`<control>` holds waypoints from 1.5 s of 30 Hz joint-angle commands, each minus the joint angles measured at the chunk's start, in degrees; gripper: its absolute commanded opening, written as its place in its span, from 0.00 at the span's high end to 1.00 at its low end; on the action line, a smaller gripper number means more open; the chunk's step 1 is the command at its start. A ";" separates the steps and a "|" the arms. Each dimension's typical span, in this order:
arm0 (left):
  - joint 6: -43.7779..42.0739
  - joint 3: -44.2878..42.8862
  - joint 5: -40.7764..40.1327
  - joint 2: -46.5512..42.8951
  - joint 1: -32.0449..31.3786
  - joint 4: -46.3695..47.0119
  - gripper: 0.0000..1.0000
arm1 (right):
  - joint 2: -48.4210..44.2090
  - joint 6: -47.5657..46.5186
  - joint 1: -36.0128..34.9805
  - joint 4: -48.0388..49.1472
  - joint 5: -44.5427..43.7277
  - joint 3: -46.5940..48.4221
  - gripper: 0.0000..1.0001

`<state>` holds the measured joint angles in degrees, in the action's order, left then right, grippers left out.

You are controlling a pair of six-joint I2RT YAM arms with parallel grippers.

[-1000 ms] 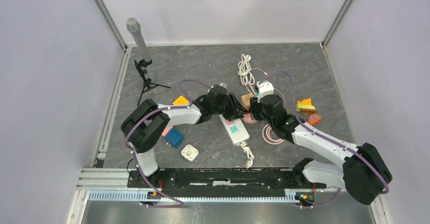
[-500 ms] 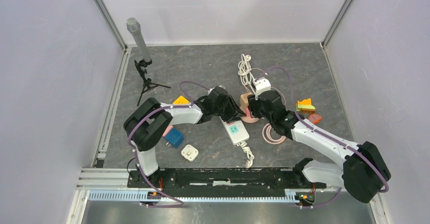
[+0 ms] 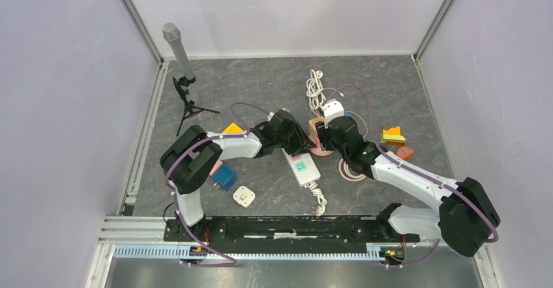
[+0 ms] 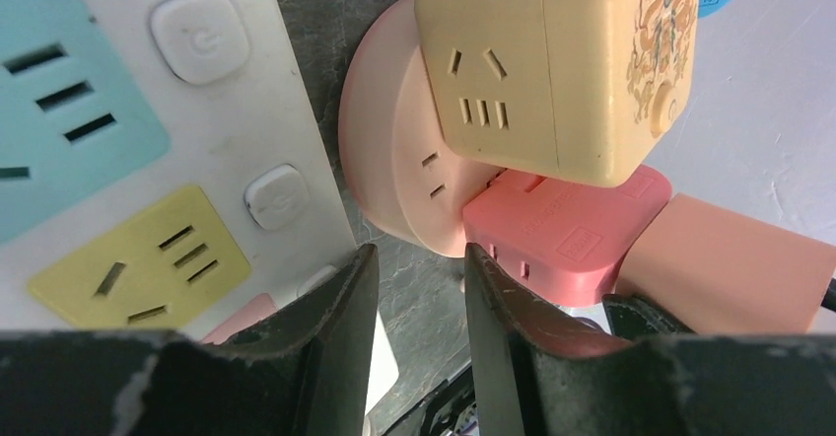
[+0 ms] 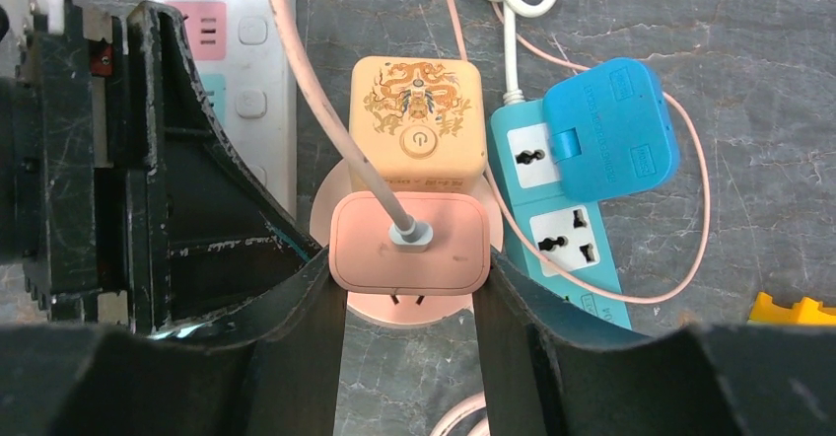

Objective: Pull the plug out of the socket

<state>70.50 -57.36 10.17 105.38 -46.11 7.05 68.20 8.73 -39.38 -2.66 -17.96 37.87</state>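
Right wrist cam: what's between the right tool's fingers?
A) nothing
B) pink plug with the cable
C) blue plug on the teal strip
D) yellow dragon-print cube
B: the right tool flanks the pink plug, with a finger against each side.

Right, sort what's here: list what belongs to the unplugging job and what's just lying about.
Job: pink rounded plug gripped by the right gripper; round pink socket under it.
Lying about: beige cube adapter, teal power strip, white power strip, grey microphone, white coiled cable.
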 commanded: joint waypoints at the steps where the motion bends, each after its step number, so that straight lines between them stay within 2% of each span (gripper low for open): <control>1: -3.30 -1.87 -2.43 -1.12 0.05 -0.49 0.55 | 1.23 2.14 -0.13 1.59 -4.64 4.79 0.76; 3: -3.74 -2.04 -2.95 -1.15 0.05 -0.20 0.55 | 1.83 2.17 -0.09 0.17 -5.94 5.64 0.60; 5: -4.28 -2.45 -3.30 -0.92 0.14 -0.02 0.55 | 1.93 2.26 -0.09 0.12 -6.93 5.81 0.52; 10: -5.57 -4.01 -3.53 0.26 0.47 -0.02 0.54 | 3.47 2.40 0.09 -0.98 -8.21 7.49 0.40; 14: -7.03 -5.20 -4.44 0.86 0.75 -0.45 0.54 | 4.52 3.80 0.18 -1.97 -8.48 7.76 0.36; 22: -9.88 -6.83 -4.13 1.22 1.39 -3.58 0.52 | 5.44 6.50 0.26 -4.97 -3.98 7.97 0.43; 25: -9.65 -6.06 -3.17 -0.42 1.59 -3.05 0.52 | 5.01 7.98 0.26 -4.53 -3.53 7.40 0.63; 29: -7.21 -3.56 -0.68 -2.76 1.81 1.06 0.50 | 5.64 10.41 0.18 -3.13 -2.42 7.14 1.00; 33: -3.92 0.06 1.59 -4.64 2.15 6.70 0.49 | 6.23 14.63 -0.04 -1.57 -1.68 6.37 1.00; 45: -1.09 7.17 3.61 -8.16 3.72 12.80 0.49 | 8.60 20.94 -3.03 2.22 -4.68 6.43 1.00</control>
<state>66.87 -51.62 11.53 99.88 -42.81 14.46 75.99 24.80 -41.30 -5.56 -23.31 43.90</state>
